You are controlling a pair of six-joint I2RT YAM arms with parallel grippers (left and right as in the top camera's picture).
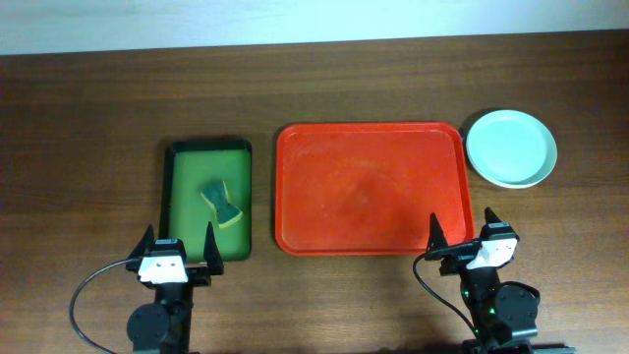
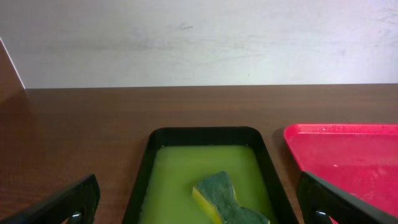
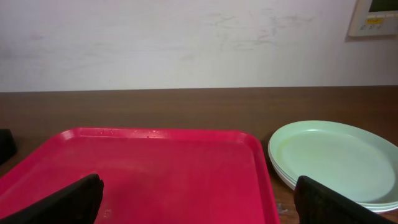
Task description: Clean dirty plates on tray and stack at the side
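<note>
The red tray lies in the middle of the table with nothing on it; it also shows in the right wrist view and at the right edge of the left wrist view. The plates sit stacked on the table just right of the tray, pale mint on top; the stack shows in the right wrist view. My left gripper is open and empty near the table's front edge. My right gripper is open and empty at the tray's front right corner.
A smaller dark-rimmed green tray lies left of the red tray and holds a green and yellow sponge, also seen in the left wrist view. A pale wall runs behind the table's far edge.
</note>
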